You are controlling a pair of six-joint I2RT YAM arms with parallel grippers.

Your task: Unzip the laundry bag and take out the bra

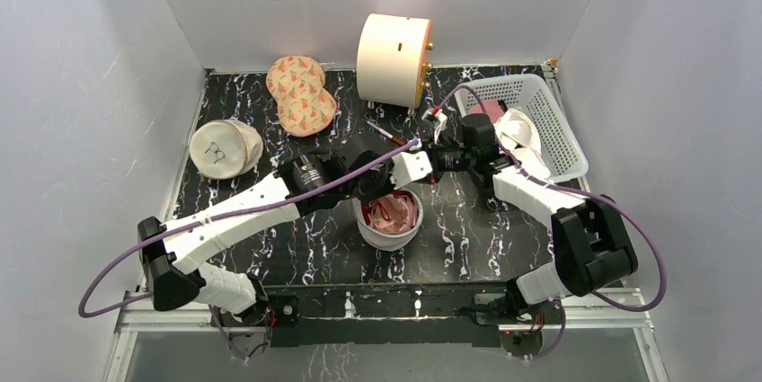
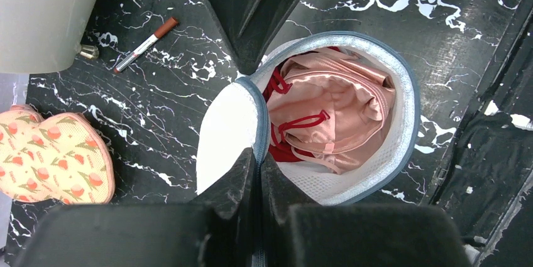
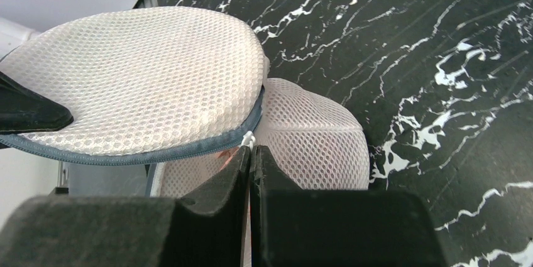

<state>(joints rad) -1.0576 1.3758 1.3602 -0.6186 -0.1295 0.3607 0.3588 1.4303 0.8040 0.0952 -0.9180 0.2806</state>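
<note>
Jaws pinch laundry bag (image 2: 402, 130) rim; bra (image 2: 336, 107) inside.

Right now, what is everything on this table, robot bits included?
laundry bag: one, white mesh, grey zip rim, centre, lid open
bra: one, rose-pink satin, inside the bag
round pouch: one, cream, left
peanut-shaped pouch: one, orange patterned, back left
cylinder: one, cream, back centre
marker pen: one, white, brown cap, beside cylinder
basket: one, white, back right
table: one, black marbled, underneath
left tool: one, black, shut on bag's lid edge
right tool: one, black, shut at bag's zip
</note>
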